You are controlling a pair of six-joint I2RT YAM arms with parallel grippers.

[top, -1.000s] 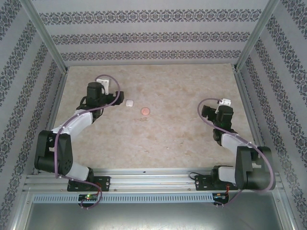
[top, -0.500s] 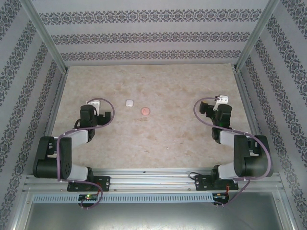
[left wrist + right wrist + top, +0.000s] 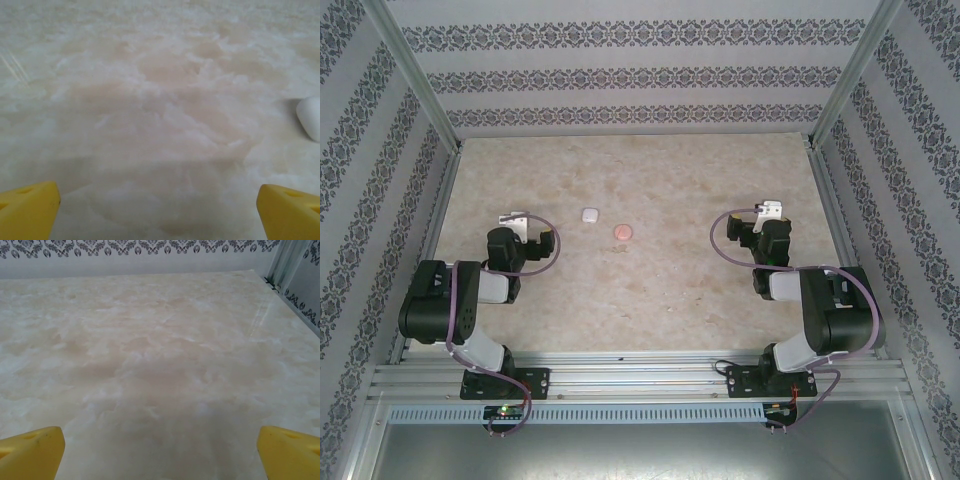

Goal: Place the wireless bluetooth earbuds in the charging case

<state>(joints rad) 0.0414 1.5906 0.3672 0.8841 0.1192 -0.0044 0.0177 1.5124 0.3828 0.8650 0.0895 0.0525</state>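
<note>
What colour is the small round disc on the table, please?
The disc is reddish pink, clearest in the top external view.

Black-white arms (image 3: 430, 305), purple cables (image 3: 556, 243), yellow claw fingertips (image 3: 25, 210), apparently wedge-shaped.

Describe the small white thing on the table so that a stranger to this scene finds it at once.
Start from the marbled beige table and look at its far half, a little left of the middle. Two things lie there, close but apart; the white piece is the left, farther one. Its white colour and rounded-square shape set it apart from the round pink disc.
</note>
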